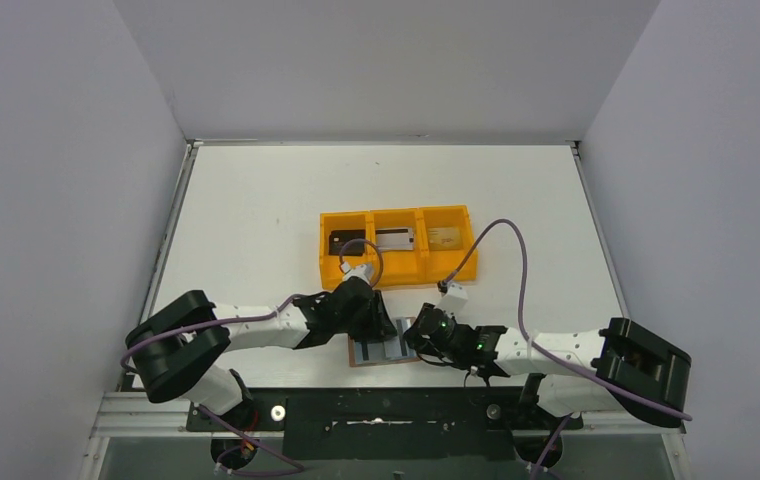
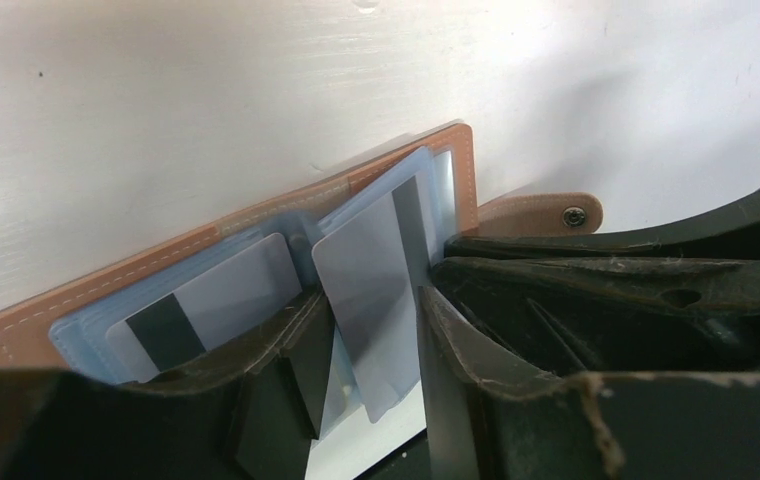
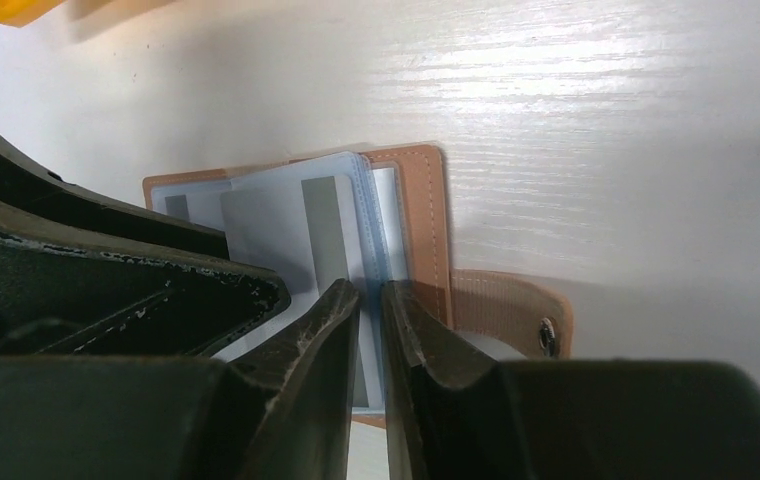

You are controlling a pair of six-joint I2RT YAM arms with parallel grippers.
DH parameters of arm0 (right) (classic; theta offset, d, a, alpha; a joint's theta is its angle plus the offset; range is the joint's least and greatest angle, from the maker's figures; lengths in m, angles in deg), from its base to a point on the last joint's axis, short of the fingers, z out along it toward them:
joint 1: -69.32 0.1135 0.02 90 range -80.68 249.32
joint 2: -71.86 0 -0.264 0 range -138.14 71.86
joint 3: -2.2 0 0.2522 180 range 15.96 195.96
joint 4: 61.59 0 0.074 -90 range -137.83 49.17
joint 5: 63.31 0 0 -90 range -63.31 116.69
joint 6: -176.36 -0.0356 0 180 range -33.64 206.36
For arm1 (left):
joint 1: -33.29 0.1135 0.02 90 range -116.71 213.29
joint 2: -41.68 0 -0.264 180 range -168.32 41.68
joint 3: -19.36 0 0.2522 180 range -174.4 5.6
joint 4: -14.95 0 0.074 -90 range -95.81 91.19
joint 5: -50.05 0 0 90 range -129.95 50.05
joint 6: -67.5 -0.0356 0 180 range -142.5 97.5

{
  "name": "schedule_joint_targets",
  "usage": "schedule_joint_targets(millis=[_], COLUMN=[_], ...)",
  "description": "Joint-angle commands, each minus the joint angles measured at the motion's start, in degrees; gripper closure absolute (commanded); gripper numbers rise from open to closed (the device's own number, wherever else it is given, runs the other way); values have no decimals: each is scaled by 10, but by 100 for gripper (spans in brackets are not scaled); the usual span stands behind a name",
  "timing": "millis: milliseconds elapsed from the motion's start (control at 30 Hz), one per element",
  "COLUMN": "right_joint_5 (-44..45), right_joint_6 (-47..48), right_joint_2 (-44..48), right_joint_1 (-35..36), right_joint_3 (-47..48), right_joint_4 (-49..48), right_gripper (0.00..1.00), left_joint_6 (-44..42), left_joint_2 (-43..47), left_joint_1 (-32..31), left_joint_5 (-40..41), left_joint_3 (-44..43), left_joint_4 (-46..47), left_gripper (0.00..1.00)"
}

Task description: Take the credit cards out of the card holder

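The left jaws stand apart, either side of a grey card (image 2: 366, 290) that juts half out of its sleeve; whether they clamp it I cannot tell. The right jaws are drawn to a slit and seem to pinch a clear sleeve edge of the card holder (image 3: 421, 220).

The card looks light, stiff and glossy, so likely slippery. It is best taken by its free short end and drawn straight along the pocket. The sleeves are thin, soft, pale blue plastic, and one holds a second card (image 2: 221, 295) with a black stripe. The cover is stitched brown leather with a snap tab (image 2: 541, 212).

The holder lies open at the middle of the tabletop's (image 1: 256, 200) near edge, before the orange tray (image 1: 396, 275).
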Motion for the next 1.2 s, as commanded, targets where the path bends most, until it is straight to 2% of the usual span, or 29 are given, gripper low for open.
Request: schedule_joint_targets(millis=[0,500,800,900,1167], right_joint_5=[-11,1,2,2,1], right_joint_6=[-21,-21,-24,-24,-22], right_joint_2=[-2,-2,-2,-3,-5], right_joint_1=[1,0,-1,-1,-1], right_joint_3=[-19,-6,-6,-5,-3], right_joint_4=[6,34,39,40,41], right_gripper=[83,83,82,82,82], left_joint_6=[7,-2,2,5,13], left_joint_2=[6,41,56,63,79], left_joint_1=[-6,-6,-6,-6,-6], left_joint_5=[15,-22,-30,-34,-45], left_joint_3=[19,41,62,69,92], left_joint_4=[-12,50,80,94,127], left_gripper=[66,64,73,79,83])
